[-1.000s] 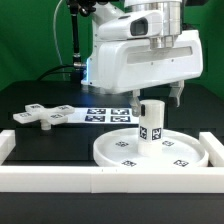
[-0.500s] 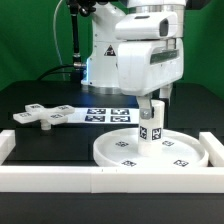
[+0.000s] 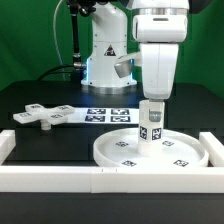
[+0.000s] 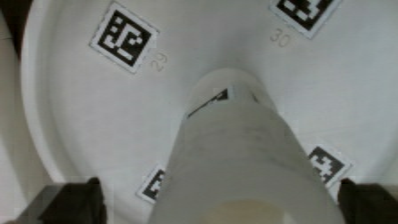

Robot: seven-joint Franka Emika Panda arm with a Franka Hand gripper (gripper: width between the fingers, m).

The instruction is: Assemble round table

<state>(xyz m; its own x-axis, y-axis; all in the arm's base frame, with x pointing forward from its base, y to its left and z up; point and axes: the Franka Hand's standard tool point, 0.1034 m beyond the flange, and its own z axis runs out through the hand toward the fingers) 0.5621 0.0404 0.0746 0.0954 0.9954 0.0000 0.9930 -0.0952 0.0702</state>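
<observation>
The round disc [image 3: 108, 152] lies near the front of the table, tags up. The short cylindrical leg [image 3: 150, 127] stands upright at its middle. My gripper [image 3: 152, 103] hangs straight down over the leg's top. In the wrist view the leg [image 4: 240, 150] fills the space between the two dark fingertips [image 4: 71, 203], and a strip of white disc [image 4: 107, 110] shows between the leg and one fingertip. The gripper [image 4: 217, 206] looks open around the leg. The flat cross-shaped base [image 3: 38, 116] lies apart at the exterior view's left.
The marker board [image 3: 105, 114] lies behind the disc. White border rails run along the front [image 3: 100, 181] and stand at both sides [image 3: 215, 146]. The arm's base [image 3: 100, 60] stands at the back.
The wrist has turned about its vertical axis, from broadside to narrow, and come in line over the leg. Leg, disc and base have not moved.
</observation>
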